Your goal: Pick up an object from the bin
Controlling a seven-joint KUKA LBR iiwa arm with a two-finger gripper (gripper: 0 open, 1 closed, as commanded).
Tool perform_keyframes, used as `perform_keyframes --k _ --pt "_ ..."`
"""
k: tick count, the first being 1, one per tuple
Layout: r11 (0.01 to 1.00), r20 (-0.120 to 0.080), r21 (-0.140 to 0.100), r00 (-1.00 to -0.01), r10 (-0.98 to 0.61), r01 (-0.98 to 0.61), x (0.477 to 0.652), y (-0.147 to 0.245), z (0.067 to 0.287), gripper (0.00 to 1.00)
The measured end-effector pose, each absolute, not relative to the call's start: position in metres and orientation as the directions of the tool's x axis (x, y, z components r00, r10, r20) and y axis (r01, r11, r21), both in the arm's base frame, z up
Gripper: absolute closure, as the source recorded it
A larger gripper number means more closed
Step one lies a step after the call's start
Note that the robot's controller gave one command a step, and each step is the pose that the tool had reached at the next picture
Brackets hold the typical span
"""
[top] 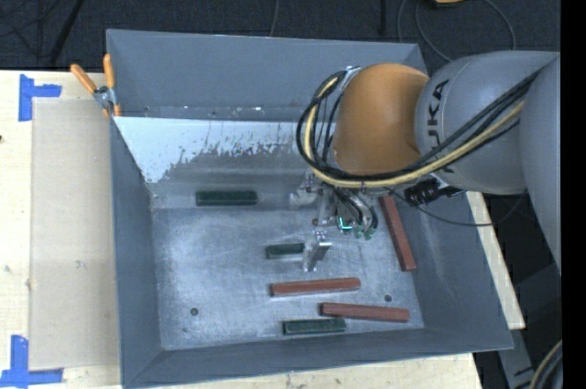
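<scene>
Grey metal is forming the bin (137, 222), and its scratched floor is carrying six small bars, most of them lying apart from one another. Reaching in from the right, the arm (494, 131) with its orange cover (375, 117) is hanging over the middle of the floor. The end effector (314, 257) is pointing down just to the right of a short dark green bar (284, 251). That bar is lying flat near the bin's centre, with its right end either touching the metal tip or sitting just beside it; I cannot tell which. I also cannot tell whether the end effector is released or clenched, because the wrist and its cables are covering much of it from this angle. A longer dark green bar (226, 198) is resting at the foot of the back wall, to the left. A reddish-brown bar (315, 287) is lying just in front of the end effector, and a second reddish-brown bar (364, 312) is lying nearer the front right. A third dark green bar (314, 327) is sitting along the front edge. A tilted reddish-brown bar (400, 241) is leaning against the right wall, beside the wrist.
</scene>
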State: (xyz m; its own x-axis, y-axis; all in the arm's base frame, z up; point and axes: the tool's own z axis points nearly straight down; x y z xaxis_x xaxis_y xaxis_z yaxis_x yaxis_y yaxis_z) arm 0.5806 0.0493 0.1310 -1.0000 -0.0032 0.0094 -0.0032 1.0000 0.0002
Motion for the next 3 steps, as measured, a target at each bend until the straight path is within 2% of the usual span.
perform_keyframes --k 1,2,3 --pt "1.0 0.002 0.001 -1.0 -0.002 -0.002 0.583 0.049 0.135 0.0" --pt "0.999 -0.014 0.003 -0.999 0.033 0.033 0.604 0.044 0.077 1.0" --pt "0.999 -0.014 0.003 -0.999 0.033 0.033 0.604 0.044 0.077 1.0"
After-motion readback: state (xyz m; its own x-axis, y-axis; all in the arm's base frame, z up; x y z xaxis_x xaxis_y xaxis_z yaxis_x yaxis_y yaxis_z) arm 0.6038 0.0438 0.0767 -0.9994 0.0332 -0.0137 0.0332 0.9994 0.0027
